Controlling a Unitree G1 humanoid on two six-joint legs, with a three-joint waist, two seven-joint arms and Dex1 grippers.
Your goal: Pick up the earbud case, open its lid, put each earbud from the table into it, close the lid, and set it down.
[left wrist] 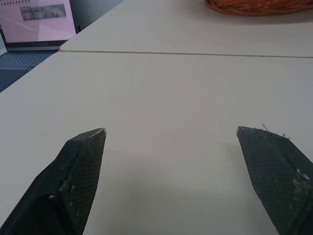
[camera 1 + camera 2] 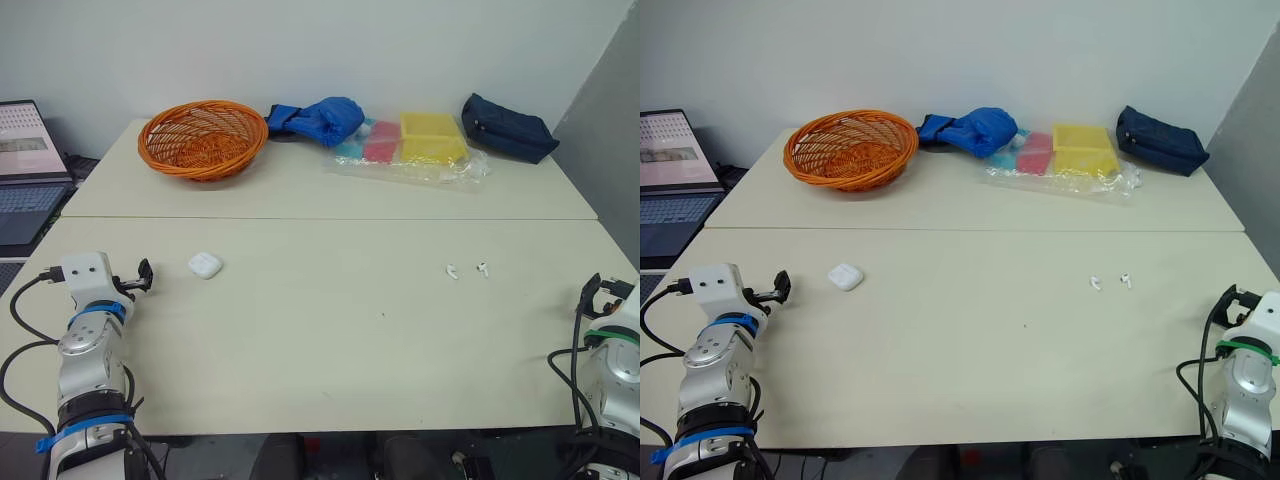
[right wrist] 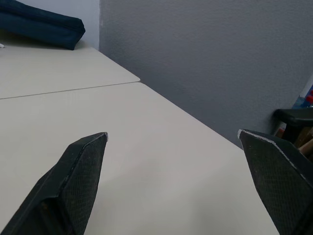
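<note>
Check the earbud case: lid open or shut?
Shut. The earbud case lies flat on the table as one smooth white lump, no lid raised. Both earbuds lie outside it, off to the right.

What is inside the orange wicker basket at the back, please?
The basket shows only its own woven bottom, nothing lying in it. Its near wall hides a strip of that bottom.

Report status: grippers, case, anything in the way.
Left gripper, right gripper open, empty. Earbud case on table, lid shut. Earbuds loose, right side. Nothing blocking.
</note>
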